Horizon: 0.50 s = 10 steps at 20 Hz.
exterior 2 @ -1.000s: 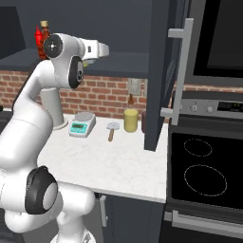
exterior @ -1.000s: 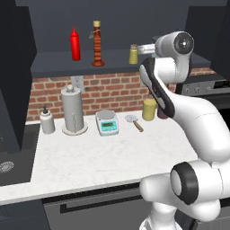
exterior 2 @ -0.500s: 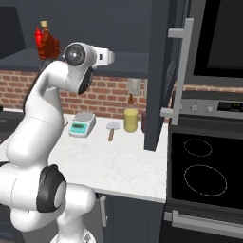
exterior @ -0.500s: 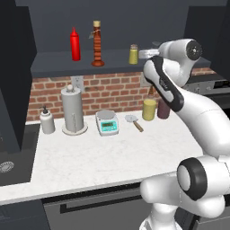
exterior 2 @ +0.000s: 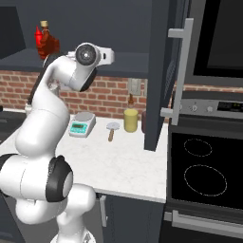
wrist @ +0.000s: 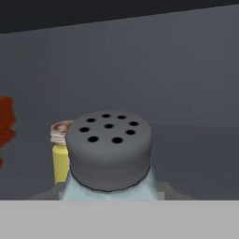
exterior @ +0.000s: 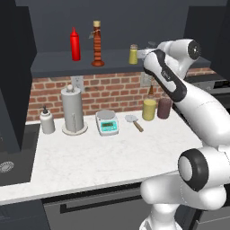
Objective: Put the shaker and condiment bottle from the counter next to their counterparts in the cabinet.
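Note:
The shaker [wrist: 109,156], a pale blue-grey jar with a dark holed cap, sits close in front of the hand camera, and my gripper [exterior: 146,53] is shut on it at shelf height in the cabinet [exterior: 54,63]. Just behind and left of it stands the yellow-olive shaker [wrist: 59,156] [exterior: 133,54]. The condiment bottle [exterior: 96,44] stands upright on the shelf beside the red squeeze bottle [exterior: 75,44]. My fingertips are just visible on either side of the held jar's base. The counter [exterior: 112,157] lies below.
On the counter stand a paper towel holder [exterior: 73,110], a soap dispenser [exterior: 46,121], a small scale [exterior: 107,122], a utensil [exterior: 134,122], a yellow jar [exterior: 149,109] and a dark jar [exterior: 164,108]. An open cabinet door [exterior 2: 161,71] and a cooktop [exterior 2: 204,166] lie to the right.
The arm has stretched out toward the shelf, carrying the shaker up close to the yellow-olive shaker. The grip has not changed.

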{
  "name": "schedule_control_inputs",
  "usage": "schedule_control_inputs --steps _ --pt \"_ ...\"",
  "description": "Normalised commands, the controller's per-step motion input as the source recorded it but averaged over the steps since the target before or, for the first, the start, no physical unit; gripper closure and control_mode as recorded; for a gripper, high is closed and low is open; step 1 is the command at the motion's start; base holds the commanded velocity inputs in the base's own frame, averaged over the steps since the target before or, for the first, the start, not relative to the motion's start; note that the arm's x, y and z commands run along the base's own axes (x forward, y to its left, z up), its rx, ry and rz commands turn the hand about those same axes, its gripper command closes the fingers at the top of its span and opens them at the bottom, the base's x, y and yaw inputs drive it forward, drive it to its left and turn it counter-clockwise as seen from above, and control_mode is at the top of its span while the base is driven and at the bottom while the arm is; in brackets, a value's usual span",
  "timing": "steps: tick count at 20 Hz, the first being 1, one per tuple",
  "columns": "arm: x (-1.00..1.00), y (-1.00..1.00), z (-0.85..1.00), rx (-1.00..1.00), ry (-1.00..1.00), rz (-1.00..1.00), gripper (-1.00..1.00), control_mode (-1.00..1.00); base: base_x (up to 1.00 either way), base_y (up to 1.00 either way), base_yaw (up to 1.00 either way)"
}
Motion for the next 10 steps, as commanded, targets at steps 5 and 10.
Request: schedule_control_inputs --steps 5,10 --pt "0.14 0.0 0.0 0.0 0.0 0.12 1.0 -1.0 0.0 0.0 0.0" --pt "0.05 0.0 0.0 0.0 0.0 0.07 1.0 -1.0 0.0 0.0 0.0"
